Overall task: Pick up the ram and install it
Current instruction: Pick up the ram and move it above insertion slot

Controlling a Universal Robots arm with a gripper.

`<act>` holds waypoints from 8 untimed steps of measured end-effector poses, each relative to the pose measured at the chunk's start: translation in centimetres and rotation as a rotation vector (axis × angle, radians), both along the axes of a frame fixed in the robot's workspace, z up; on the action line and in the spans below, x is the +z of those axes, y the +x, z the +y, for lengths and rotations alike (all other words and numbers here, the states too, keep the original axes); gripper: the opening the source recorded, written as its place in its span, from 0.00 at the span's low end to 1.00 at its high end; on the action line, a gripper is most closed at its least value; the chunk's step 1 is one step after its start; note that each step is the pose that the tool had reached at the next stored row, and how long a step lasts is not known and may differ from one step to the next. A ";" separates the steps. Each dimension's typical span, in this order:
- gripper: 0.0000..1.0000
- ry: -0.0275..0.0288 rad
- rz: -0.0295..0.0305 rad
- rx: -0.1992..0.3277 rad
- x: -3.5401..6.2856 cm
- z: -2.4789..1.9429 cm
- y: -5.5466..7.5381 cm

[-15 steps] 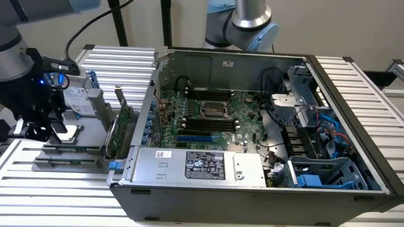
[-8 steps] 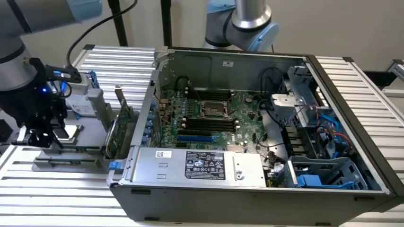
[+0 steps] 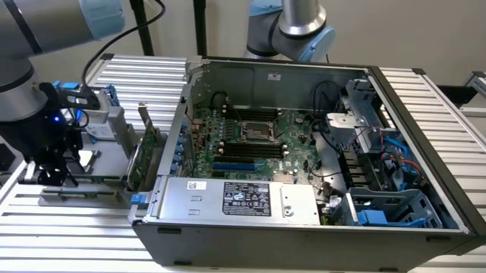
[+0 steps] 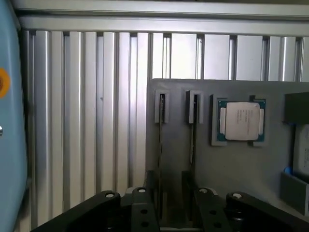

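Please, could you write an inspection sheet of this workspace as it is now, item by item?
Surface: slatted metal table, carrying an open computer case and a gray holder.
Job's things: ram stands on edge in a holder slot, a second stick beside it; black memory slots look empty.
Clutter: processor chip, green expansion card, hard drive.
Grippers: gripper open, over the holder, nearest the ram, holding nothing.
Cables: black cable by the arm; blue cables inside the case.
Surroundings: second arm behind the case.
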State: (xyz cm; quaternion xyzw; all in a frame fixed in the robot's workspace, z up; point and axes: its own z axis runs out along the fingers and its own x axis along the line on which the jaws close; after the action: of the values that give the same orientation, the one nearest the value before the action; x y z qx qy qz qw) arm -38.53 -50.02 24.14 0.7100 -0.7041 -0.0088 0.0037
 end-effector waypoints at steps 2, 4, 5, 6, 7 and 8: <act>1.00 -0.0002 0.0002 0.002 -0.35 -0.06 0.0; 1.00 -0.0001 0.0001 0.003 -0.73 -0.11 0.0; 1.00 -0.0001 0.0002 0.004 -0.90 -0.12 0.0; 1.00 -0.0001 0.0001 0.005 -1.08 -0.14 0.0; 1.00 -0.0001 0.0001 0.006 -1.27 -0.16 0.0; 1.00 -0.0001 0.0001 0.007 -1.45 -0.17 0.0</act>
State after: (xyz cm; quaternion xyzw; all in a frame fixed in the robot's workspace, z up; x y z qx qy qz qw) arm -38.52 -50.19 22.69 0.7123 -0.7018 -0.0088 0.0038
